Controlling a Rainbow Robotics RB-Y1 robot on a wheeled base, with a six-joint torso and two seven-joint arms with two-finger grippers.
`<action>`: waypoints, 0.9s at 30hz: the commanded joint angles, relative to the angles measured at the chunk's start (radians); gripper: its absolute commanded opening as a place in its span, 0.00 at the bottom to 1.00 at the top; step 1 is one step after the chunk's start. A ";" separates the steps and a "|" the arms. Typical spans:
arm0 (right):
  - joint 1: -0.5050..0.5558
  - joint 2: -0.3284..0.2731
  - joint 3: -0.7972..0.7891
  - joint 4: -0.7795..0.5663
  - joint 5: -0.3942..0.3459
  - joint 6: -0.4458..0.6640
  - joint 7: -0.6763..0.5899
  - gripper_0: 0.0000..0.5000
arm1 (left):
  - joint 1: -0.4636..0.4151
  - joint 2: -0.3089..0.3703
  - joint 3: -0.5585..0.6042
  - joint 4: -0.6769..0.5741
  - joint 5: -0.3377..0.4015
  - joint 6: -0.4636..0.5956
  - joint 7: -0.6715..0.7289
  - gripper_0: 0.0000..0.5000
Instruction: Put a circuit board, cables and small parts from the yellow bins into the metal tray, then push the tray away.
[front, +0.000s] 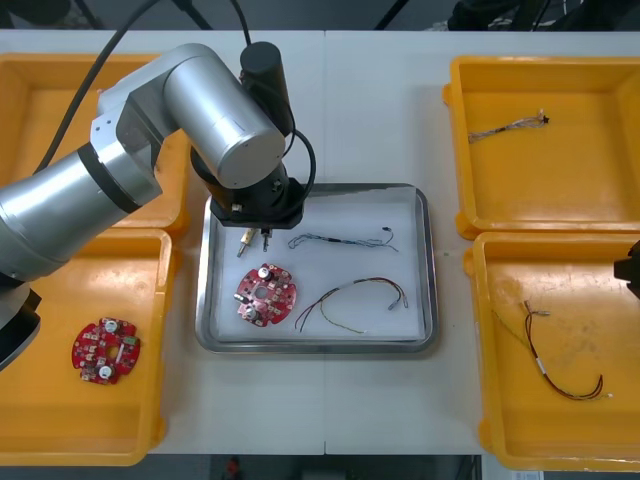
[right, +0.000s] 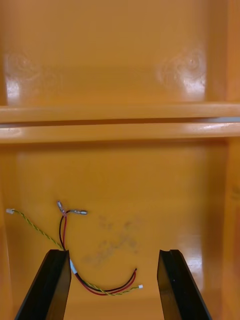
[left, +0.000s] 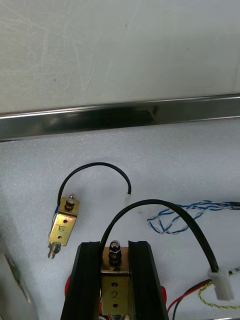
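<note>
My left gripper (left: 115, 252) is shut on a small brass metal part (left: 114, 280) with a black cable (left: 165, 210), low over the white inside of the metal tray (front: 428, 262). From the front, the left gripper (front: 264, 228) hangs over the tray's far left corner. A second small metal part (left: 62, 227) lies just beside the fingers. In the tray lie a round red circuit board (front: 266, 295), a blue and white cable (front: 345, 240) and a red and yellow cable (front: 352, 298). My right gripper (right: 114, 255) stands open above the near right bin (front: 600, 440).
Another circuit board (front: 105, 350) lies in the near left yellow bin (front: 150, 420). A red and yellow cable (front: 550, 350) rests in the near right bin, by my right fingers (right: 50, 285). The far right bin (front: 460, 150) holds one cable (front: 505, 127). The left arm covers the far left bin.
</note>
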 joint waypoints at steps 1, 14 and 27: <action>0.048 -0.033 -0.035 -0.034 -0.019 0.003 -0.030 1.00 | -0.048 -0.025 -0.032 0.024 -0.018 -0.032 0.069 0.00; 0.101 -0.034 -0.038 -0.032 -0.080 0.003 -0.030 1.00 | -0.046 -0.025 -0.033 0.024 -0.021 -0.035 0.075 1.00; 0.111 -0.046 -0.040 -0.032 -0.095 0.003 -0.035 1.00 | -0.048 -0.025 0.016 -0.005 -0.032 0.003 0.082 1.00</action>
